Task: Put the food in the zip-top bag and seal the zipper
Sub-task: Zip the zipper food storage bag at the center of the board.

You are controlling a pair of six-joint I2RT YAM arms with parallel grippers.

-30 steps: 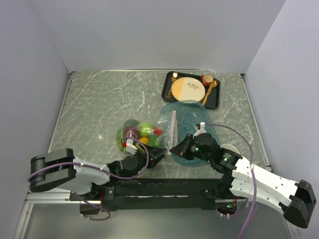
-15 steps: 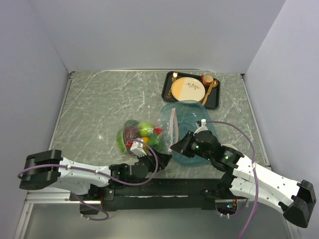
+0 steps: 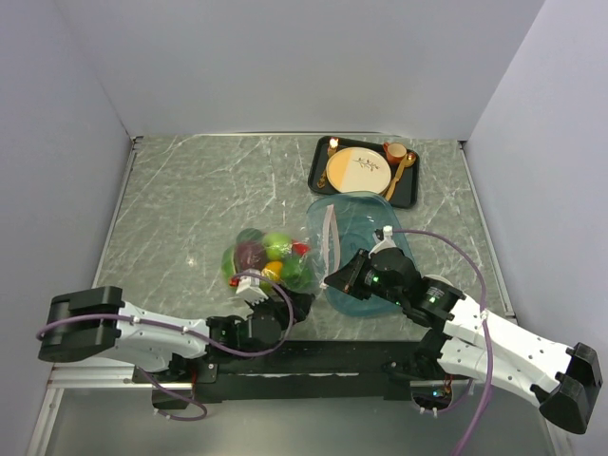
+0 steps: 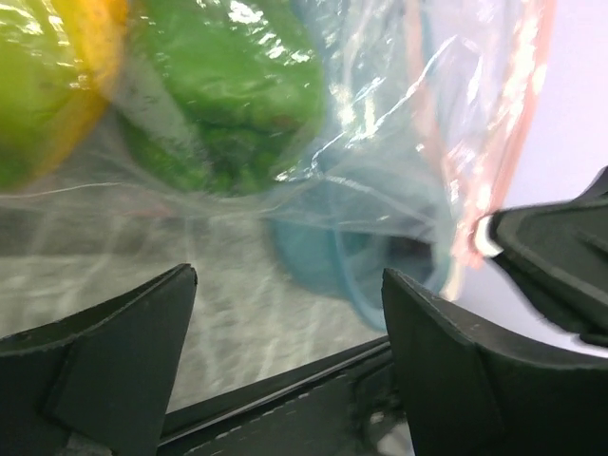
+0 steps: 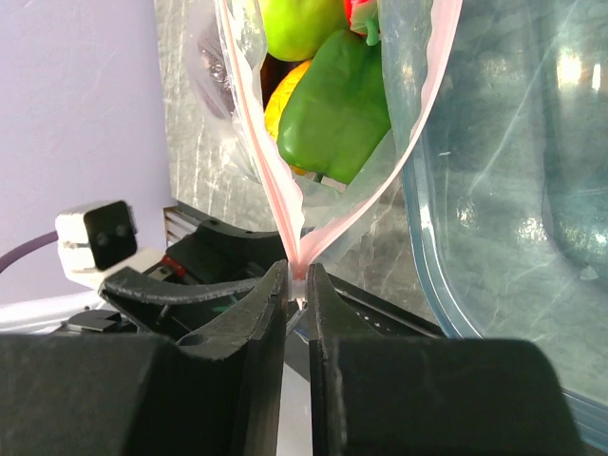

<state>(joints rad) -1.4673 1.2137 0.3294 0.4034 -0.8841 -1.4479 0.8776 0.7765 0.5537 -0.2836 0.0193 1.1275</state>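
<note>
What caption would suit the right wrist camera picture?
Right pincer pinches the pink zipper of a clear bag holding toy food.

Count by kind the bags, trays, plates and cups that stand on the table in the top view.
zip-top bag: 1
teal oval tray: 1
black tray: 1
tan plate: 1
orange cup: 1
Total: 5

one bag (image 3: 313, 249), one teal tray (image 3: 367, 213), one plate (image 3: 358, 170)
</note>
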